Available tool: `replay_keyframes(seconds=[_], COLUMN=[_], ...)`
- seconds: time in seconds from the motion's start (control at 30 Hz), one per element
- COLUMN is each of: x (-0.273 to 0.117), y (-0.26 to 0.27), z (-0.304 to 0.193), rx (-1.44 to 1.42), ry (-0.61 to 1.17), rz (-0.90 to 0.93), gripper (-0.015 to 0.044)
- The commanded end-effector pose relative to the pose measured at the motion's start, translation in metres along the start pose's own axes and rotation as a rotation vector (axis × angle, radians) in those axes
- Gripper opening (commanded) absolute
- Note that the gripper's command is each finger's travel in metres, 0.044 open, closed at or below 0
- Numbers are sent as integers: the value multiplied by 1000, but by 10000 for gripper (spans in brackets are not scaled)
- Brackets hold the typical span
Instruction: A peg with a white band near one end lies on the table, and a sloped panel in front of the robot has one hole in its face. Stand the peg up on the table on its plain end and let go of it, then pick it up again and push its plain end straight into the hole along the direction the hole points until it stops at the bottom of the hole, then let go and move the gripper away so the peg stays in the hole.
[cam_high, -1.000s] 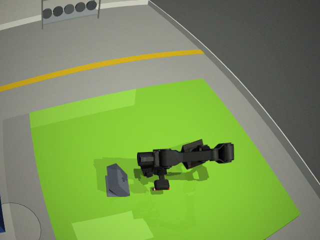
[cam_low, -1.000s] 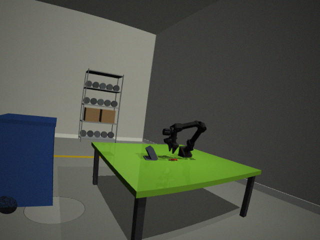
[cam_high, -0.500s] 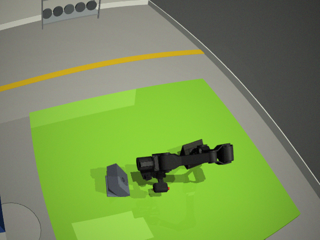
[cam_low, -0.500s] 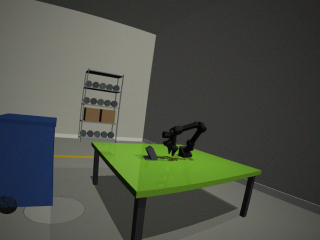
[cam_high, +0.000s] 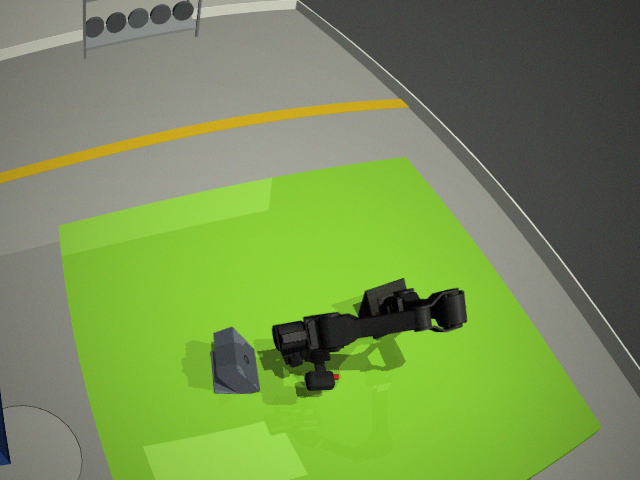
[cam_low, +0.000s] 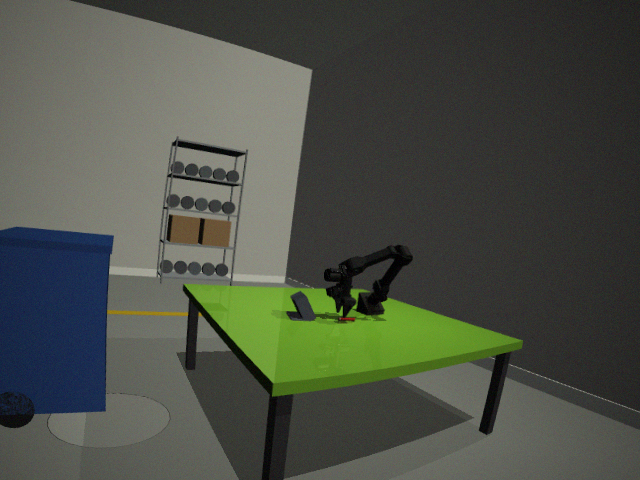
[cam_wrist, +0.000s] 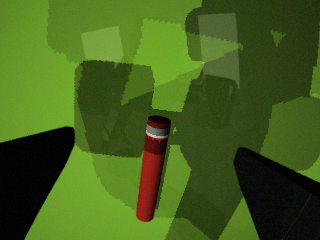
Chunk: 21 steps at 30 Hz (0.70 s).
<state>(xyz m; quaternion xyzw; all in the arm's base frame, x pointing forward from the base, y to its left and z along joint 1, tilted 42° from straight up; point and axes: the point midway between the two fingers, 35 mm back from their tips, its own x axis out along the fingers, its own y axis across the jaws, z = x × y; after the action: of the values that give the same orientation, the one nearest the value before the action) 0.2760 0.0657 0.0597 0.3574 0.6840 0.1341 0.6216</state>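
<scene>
peg (cam_high: 336, 377) (cam_low: 347, 319) (cam_wrist: 152, 172): smooth red plastic look | table (cam_high: 330, 232) (cam_low: 361, 356) (cam_wrist: 25, 75): smooth, faintly glossy

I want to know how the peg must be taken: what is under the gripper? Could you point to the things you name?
Under the open gripper (cam_low: 345, 308) (cam_wrist: 156, 146), the red peg (cam_wrist: 152, 172) (cam_low: 346, 319) lies on the green table (cam_low: 413, 330). The top view hides most of it; only one red end shows.

A workshop or storeroom sort of space is seen here, industrial in look. Against the pale wall a tall metal shelf unit (cam_high: 84, 31) (cam_low: 237, 222) is placed, stacked with round grey items (cam_high: 138, 18) (cam_low: 201, 204) and, in the exterior view, brown boxes (cam_low: 184, 229). A yellow line (cam_high: 206, 126) (cam_low: 149, 313) is marked across the grey floor (cam_high: 320, 67) (cam_low: 139, 361), and a wheeled blue bin (cam_high: 3, 439) (cam_low: 54, 320) is parked near the green bench (cam_high: 232, 268) (cam_low: 413, 341).
</scene>
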Motion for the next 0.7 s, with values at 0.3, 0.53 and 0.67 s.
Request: replay_keyframes(seconds=[0.3,0.53,0.67], x=[20,20,20], y=[-1,-1,-1], z=[-4,-4,-4], rx=[7,7,7], ry=[10,10,10], rz=[5,5,5], gripper=[440,256,151])
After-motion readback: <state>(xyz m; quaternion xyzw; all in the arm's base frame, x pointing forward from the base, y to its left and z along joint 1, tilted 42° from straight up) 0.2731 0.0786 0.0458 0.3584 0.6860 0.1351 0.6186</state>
